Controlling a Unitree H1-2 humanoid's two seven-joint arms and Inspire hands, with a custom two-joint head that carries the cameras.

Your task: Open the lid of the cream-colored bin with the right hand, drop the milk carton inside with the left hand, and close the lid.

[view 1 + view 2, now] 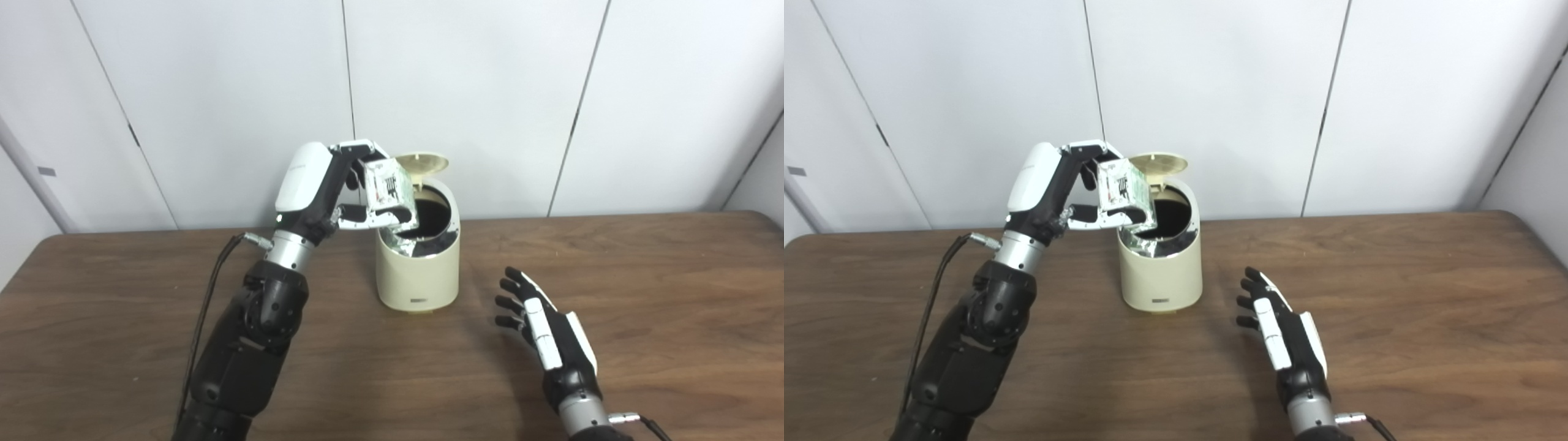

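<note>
The cream-colored bin (419, 269) stands mid-table with its round lid (424, 164) tipped up and back, so the dark opening shows. My left hand (343, 187) is raised at the bin's left rim, shut on the milk carton (387, 184), a small white box with printed sides. The carton hangs tilted over the left edge of the opening. My right hand (539, 321) rests low over the table to the right of the bin, open, fingers spread, touching nothing.
The brown wooden table (643, 294) stretches to both sides. White wall panels (465, 92) stand close behind the bin. A black cable (208, 294) runs along my left forearm.
</note>
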